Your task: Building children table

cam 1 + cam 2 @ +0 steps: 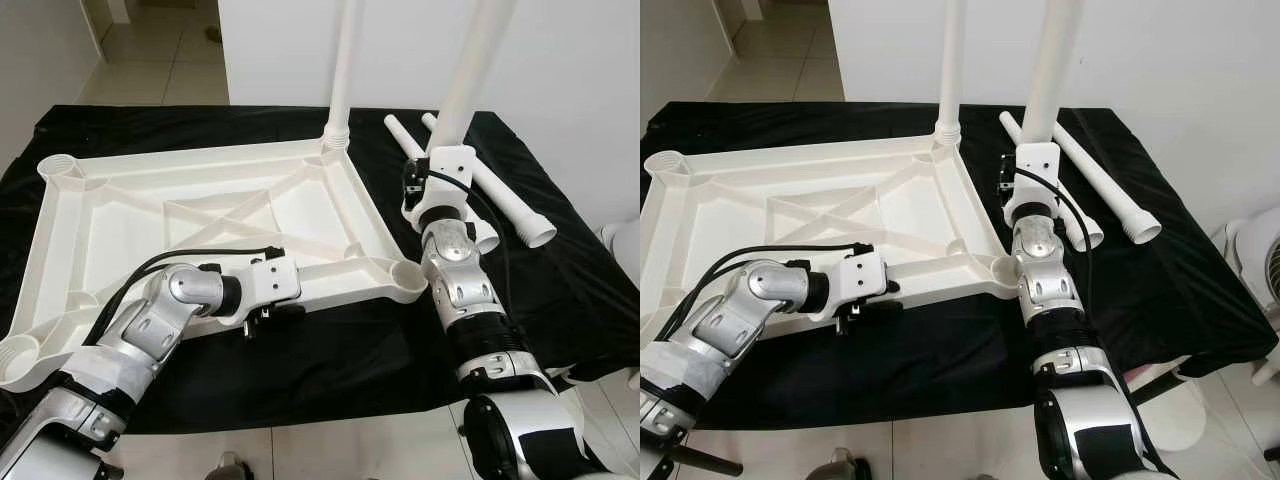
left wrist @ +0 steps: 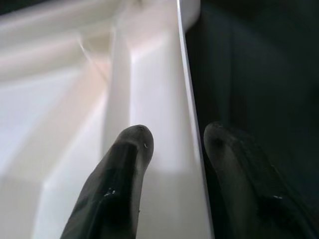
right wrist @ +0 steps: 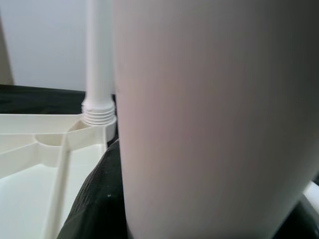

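The step in hand looks like fitting the 2nd leg. The tabletop (image 1: 200, 215) lies upside down on the black cloth (image 1: 340, 370), ribs up, and 1 leg (image 1: 343, 70) already stands screwed into its far right corner. The right gripper (image 1: 440, 170) holds a 2nd leg (image 1: 470, 70) upright, just off the tabletop's right edge and a little beyond the near right socket (image 1: 404, 272). Its fingers are hidden behind the wrist, but in the right wrist view the leg sits close against the camera, so I judge it clamped.

Next, that leg's foot must come over the near right socket, go down square, then turn in.

The left arm reaches across low, its gripper (image 1: 262, 314) straddling the tabletop's near edge with 1 finger (image 2: 117, 184) on each side, not yet holding it.

2 spare legs (image 1: 490, 185) lie on the cloth near its far right corner.
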{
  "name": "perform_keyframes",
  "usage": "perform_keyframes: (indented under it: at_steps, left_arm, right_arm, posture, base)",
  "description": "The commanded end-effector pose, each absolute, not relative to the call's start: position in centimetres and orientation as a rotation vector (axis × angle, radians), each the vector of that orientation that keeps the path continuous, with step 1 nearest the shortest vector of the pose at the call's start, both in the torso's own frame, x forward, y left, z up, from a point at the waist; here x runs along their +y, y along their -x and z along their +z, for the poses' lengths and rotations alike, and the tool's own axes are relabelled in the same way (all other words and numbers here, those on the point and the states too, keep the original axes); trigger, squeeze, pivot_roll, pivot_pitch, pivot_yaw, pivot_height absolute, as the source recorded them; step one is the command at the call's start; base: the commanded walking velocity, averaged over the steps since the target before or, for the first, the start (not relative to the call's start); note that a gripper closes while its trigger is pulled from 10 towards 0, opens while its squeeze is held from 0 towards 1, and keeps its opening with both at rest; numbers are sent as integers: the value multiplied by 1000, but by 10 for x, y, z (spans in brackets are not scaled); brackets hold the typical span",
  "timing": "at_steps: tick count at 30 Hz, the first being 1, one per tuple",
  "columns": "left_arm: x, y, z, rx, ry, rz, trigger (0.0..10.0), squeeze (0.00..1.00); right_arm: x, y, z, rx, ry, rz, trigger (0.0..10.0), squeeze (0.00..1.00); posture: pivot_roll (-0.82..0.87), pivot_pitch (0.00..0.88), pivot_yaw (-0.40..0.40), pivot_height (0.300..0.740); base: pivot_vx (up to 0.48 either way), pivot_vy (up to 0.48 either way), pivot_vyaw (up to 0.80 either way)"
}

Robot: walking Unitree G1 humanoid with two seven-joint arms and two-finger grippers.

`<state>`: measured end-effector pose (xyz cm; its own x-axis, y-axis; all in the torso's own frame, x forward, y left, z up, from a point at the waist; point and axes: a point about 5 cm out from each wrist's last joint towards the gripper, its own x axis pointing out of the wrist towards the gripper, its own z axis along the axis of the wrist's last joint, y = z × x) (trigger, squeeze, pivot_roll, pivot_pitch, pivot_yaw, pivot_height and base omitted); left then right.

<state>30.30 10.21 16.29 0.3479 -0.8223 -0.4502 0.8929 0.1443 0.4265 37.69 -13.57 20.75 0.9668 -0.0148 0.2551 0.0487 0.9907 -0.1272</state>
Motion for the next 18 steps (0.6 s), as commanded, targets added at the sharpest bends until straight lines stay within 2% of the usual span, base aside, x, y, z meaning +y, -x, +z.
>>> perform_keyframes:
  at_steps: [1,6,8,10,14,16,18]
  left_arm:
    - [99,-304,171,82,-682,-1213,10000,0]
    - [82,-297,195,-29,-517,-1245,10000,0]
    - [74,-299,209,-107,-400,-1182,10000,0]
    - [72,-302,211,-122,-355,-1134,10000,0]
    - [70,-306,210,-132,-307,-1056,10000,0]
    - [71,-308,208,-153,-252,-944,10000,0]
    - [71,-308,208,-153,-252,-944,10000,0]
  right_arm:
    - [-136,-375,208,-269,128,-26,10000,0]
    - [-141,-371,198,-243,144,-15,10000,0]
    - [-144,-365,191,-243,163,-2,10000,0]
    - [-145,-362,189,-249,168,5,10000,0]
    - [-147,-356,187,-265,150,24,10000,0]
    - [-150,-346,185,-296,109,44,10000,0]
    - [-150,-346,185,-296,109,44,10000,0]
  posture:
    - [93,54,-53,740]
    - [90,59,-57,740]
    - [89,60,-57,740]
    - [88,62,-57,740]
    - [84,63,-56,740]
    - [83,68,-57,740]
    - [83,68,-57,740]
  base:
    - [0,0,0]
    - [0,0,0]
    - [0,0,0]
    - [0,0,0]
    - [0,0,0]
    - [0,0,0]
    - [0,0,0]
